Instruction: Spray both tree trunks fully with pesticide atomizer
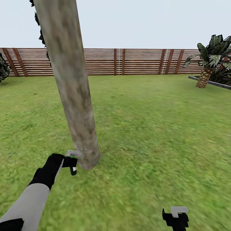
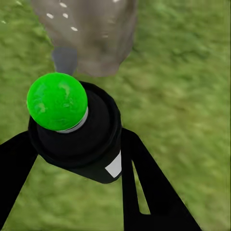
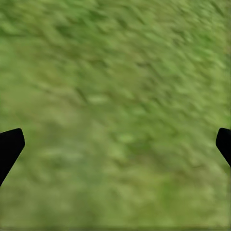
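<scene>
At the foot of the tree trunk [image 1: 75,106], low on the grass [image 1: 150,128], I had the left gripper [image 1: 71,163] holding the pesticide atomizer [image 2: 79,132] with its cap turned toward the bark. In the left wrist view the two black fingers [image 2: 144,187] were closed against both sides of the dark cylinder, and the dot on top of it looked green, not red. Small pale specks were on the trunk [image 2: 86,33] near the base, so I judged that spraying of this tree was the step in hand, and only the lowest part seemed reached. The next move, I think, called for raising the nozzle slowly along the trunk and going around it, keeping it near but not touching. I could not see a second tree of this kind here. The right gripper [image 1: 175,218] hung low over the grass, well apart from the trunk; its fingertips [image 3: 10,147] stood wide open and held nothing. Far behind were the wooden fence [image 1: 128,61] and a short palm [image 1: 208,61]
</scene>
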Available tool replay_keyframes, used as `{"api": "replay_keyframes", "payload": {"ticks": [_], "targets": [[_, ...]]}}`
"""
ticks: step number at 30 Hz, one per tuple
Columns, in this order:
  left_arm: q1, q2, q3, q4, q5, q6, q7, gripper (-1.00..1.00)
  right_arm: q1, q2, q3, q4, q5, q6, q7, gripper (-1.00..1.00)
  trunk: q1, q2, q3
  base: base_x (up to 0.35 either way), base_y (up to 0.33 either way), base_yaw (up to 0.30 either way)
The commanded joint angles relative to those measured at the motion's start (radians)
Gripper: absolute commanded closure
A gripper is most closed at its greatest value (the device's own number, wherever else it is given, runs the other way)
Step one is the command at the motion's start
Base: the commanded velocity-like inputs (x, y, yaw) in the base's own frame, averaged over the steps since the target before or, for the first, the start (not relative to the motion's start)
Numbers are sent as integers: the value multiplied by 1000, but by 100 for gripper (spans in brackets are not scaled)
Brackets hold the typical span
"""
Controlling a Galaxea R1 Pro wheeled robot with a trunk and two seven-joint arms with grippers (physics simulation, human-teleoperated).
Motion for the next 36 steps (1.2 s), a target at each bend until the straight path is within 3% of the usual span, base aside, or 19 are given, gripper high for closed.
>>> {"api": "replay_keyframes", "payload": {"ticks": [1, 3, 5, 8, 10, 13, 14, 16, 18, 20, 22, 24, 28, 29, 31, 36], "targets": [[-3, 21, 5, 1, -1, 4, -11, 100, -1, 0, -7, 2, 10, -3, -3, -100, 0, 0, -1, 0, 0, 0], [-4, 31, 5, 3, 2, 5, -11, 100, -1, 0, -7, 1, 10, -3, -3, -100, 0, 0, -1, 0, 0, 0], [-6, 25, 3, 0, 2, 5, -10, 100, -1, 0, -7, 2, 10, -3, -3, -100, 0, 0, -1, 0, 0, 0], [-33, -24, 1, 0, -1, 16, -9, 100, -1, 0, -7, 2, 11, -3, -3, -100, 0, 0, -1, 0, 0, 0], [-49, -34, 1, 0, -5, 31, -9, 100, -1, 0, -7, 2, 11, -3, -3, -100, 0, 0, -1, 0, 0, 3], [-67, -5, 3, -2, -7, 36, -9, 100, -1, -1, -7, 1, 11, -3, -3, -100, 0, 0, -1, 0, 0, 148], [-74, 36, 5, -1, -3, 37, -10, 100, -1, -1, -7, 1, 11, -3, -3, -100, 0, 0, -1, 0, 0, 241], [-78, 77, 5, -1, 1, 38, -11, 100, -1, -1, -7, 2, 11, -3, -3, -100, 0, 0, -1, 0, 0, 260], [-78, 76, 2, -1, 1, 39, -17, 100, -1, -1, -7, 2, 11, -3, -3, -100, 0, 0, -1, 0, 0, 237], [-80, 46, -1, -2, 1, 39, -25, 100, -1, -1, -7, 2, 11, -3, -3, -100, 0, 0, -1, 0, 0, 86], [-87, -5, -16, -2, -2, 39, -30, 100, -1, -1, -7, 2, 11, -3, -3, -100, 0, 0, -1, 0, 0, 21], [-98, -16, -20, -2, -2, 45, -31, 100, -1, -1, -7, 2, 11, -3, -3, -100, 0, 0, -1, 0, 0, 7], [-108, 0, -21, -3, -5, 99, -33, 100, -1, -1, -7, 1, 11, -3, -3, -100, 0, 0, -1, 0, 0, 133], [-109, 11, -20, -3, -4, 102, -33, 100, -1, -1, -7, 1, 11, -3, -3, -100, 0, 0, -1, 0, 0, 243], [-109, 54, -20, -4, 0, 107, -35, 100, -1, -1, -7, 1, 11, -3, -3, -100, 0, 0, -1, 0, 0, 266], [-109, 49, -21, -21, 1, 108, -34, 100, -1, -1, -7, 1, 11, -3, -3, -100, 0, 0, -1, 0, 0, 149]]}}
